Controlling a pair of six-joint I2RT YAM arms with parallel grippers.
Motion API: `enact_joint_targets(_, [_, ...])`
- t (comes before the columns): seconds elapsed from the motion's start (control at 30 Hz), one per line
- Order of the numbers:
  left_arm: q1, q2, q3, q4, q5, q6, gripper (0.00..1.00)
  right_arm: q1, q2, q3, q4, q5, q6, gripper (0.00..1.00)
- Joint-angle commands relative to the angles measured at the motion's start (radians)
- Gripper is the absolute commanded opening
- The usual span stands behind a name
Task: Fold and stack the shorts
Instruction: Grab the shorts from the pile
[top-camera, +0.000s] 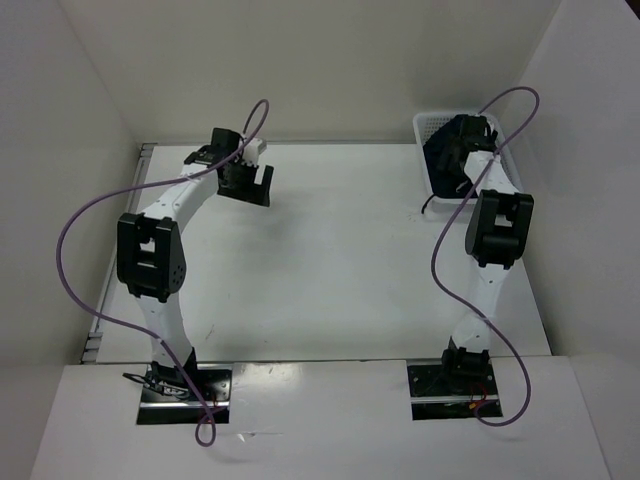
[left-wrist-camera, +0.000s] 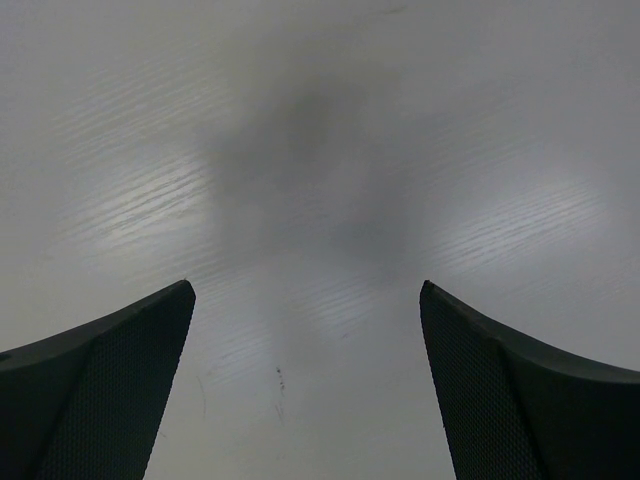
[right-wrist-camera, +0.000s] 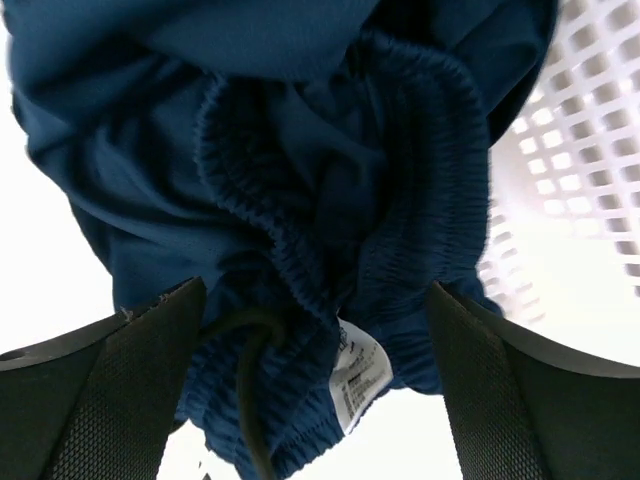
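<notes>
Barely begun: shorts (right-wrist-camera: 300, 200) lie bunched in basket (right-wrist-camera: 580, 150), unfolded. Right gripper (right-wrist-camera: 315, 288) over basket, jaws apart astride them, not clamped. Left gripper (left-wrist-camera: 305, 290) well away from basket, jaws apart, empty.

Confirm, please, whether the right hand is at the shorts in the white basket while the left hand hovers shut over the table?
Not shut: the left wrist view shows the left hand open, fingers wide apart, over the table. The right hand is indeed at the shorts in the basket.
</notes>
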Motion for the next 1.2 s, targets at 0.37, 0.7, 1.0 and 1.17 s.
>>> enact_joint_targets(0.37, [-0.028, 0.014, 0.059, 0.0, -0.013, 0.003, 1.0, -0.034, 0.096, 0.109, 0.011, -0.216, -0.013, 0.0])
enact_joint_targets(0.7, [-0.028, 0.014, 0.081, 0.01, -0.027, 0.003, 1.0, -0.029, -0.125, 0.236, 0.162, -0.168, -0.053, 0.0])
enact_joint_targets(1.0, [-0.028, -0.037, 0.122, 0.039, -0.073, 0.003, 1.0, 0.029, -0.257, 0.446, 0.239, -0.131, -0.04, 0.0])
enact_joint_targets(1.17, [-0.028, -0.079, 0.122, 0.039, -0.073, 0.003, 1.0, 0.099, -0.266, 0.668, 0.239, -0.108, -0.05, 0.0])
